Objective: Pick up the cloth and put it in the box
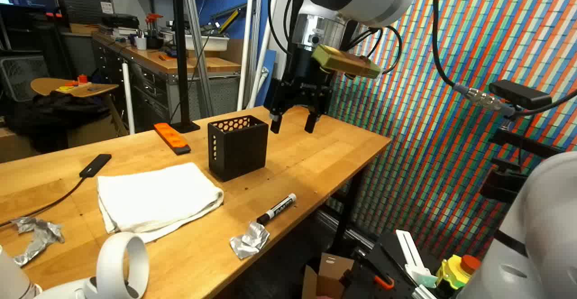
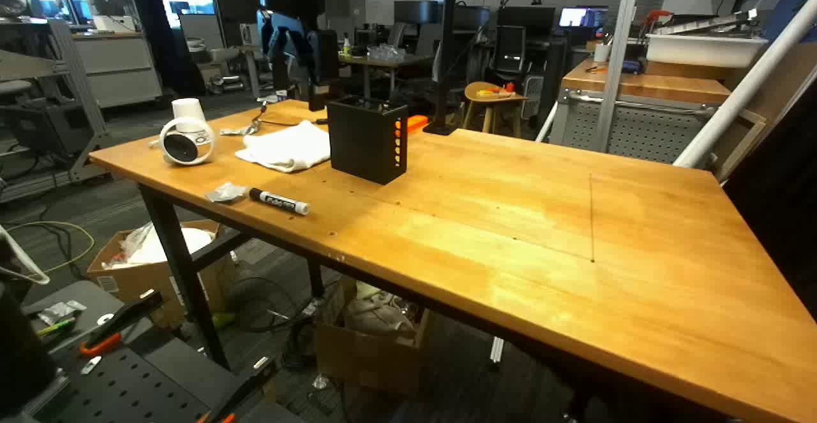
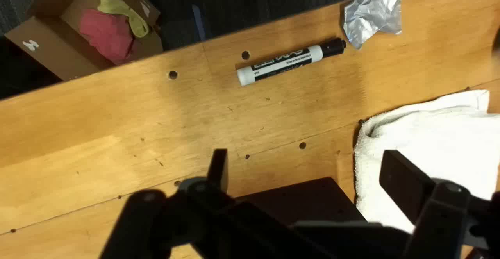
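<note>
The white folded cloth (image 1: 155, 200) lies flat on the wooden table beside the black box. It also shows in an exterior view (image 2: 285, 147) and at the right of the wrist view (image 3: 441, 138). The box (image 1: 241, 151) stands upright, open at the top, with honeycomb holes; it also shows in an exterior view (image 2: 365, 142) and, partly hidden by the gripper, in the wrist view (image 3: 293, 200). My gripper (image 1: 293, 126) hangs above the table near the box. In the wrist view, its fingers (image 3: 306, 163) are wide apart with nothing between them.
A marker (image 1: 277, 209) and crumpled foil (image 1: 250, 240) lie near the table edge. An orange-black object (image 1: 171, 137), a black post (image 1: 181, 64), a cabled black device (image 1: 95, 165) and a white ring-shaped controller (image 1: 121, 265) are around the cloth and box.
</note>
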Motion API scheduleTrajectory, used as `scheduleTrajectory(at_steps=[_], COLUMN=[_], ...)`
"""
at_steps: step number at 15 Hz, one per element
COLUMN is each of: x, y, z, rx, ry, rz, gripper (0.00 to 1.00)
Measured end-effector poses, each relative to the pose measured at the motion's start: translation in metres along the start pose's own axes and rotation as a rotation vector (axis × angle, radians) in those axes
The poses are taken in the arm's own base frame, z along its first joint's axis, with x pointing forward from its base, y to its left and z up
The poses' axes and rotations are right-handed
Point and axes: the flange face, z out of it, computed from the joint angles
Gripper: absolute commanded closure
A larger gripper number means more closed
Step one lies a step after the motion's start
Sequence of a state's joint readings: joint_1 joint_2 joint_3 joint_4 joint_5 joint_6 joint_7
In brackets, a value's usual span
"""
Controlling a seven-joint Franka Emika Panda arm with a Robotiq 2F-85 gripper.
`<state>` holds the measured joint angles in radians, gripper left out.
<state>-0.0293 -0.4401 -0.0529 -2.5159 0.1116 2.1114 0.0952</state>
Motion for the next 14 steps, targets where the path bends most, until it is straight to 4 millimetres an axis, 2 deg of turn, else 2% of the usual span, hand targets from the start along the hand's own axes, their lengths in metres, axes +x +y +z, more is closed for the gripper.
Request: scheduleTrajectory(at_steps=[4, 12, 14], x=[0.0028, 0.0026, 0.0017], y=[-0.0012, -0.0015, -0.0075], z=[-0.0076, -0.0069, -0.0049], rx=[0.003, 0.002, -0.002], ry=[0.016, 0.014, 0.011], rz=[-0.002, -0.002, -0.017], gripper=[0.00, 0.00, 0.00])
